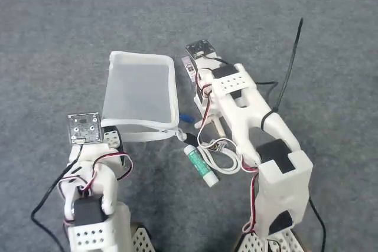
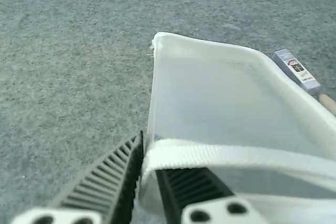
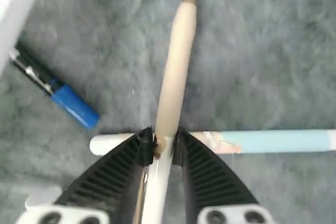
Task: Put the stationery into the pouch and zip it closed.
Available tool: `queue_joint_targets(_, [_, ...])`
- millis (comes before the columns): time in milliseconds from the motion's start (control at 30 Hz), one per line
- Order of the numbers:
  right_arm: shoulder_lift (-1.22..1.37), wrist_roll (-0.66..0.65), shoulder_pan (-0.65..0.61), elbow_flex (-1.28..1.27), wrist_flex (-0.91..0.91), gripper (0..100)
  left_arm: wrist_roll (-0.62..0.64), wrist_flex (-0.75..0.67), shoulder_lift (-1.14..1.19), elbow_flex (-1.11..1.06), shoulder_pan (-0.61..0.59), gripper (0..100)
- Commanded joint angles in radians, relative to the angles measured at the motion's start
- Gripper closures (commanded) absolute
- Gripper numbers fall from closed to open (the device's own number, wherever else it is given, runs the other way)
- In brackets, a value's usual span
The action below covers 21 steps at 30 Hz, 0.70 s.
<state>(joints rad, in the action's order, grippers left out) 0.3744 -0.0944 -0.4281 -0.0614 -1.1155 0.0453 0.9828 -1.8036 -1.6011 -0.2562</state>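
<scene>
Left gripper: I read it as pinched narrow on the near rim of the pouch, which is tilted up off the carpet. Right gripper: clamped on a beige pen, just beside the pouch on the right arm's side. Blue pen: on the carpet by the pouch's near corner. Glue stick: nearer the arm bases. Box: beside the pouch's far end.
</scene>
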Motion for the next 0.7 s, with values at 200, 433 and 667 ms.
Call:
queue_joint_targets(200, [-0.225, -0.014, 0.104, 0.051, -0.206, 94.0, -0.009, 0.003, -0.021, 0.064, -0.008, 99])
queue_joint_targets(433, [-0.315, -0.014, 0.105, 0.049, -0.300, 93.5, -0.011, 0.003, -0.021, 0.064, -0.008, 99])
queue_joint_targets(667, [-0.315, -0.012, 0.044, 0.049, -0.217, 93.0, -0.011, 0.003, -0.021, 0.064, -0.008, 99])
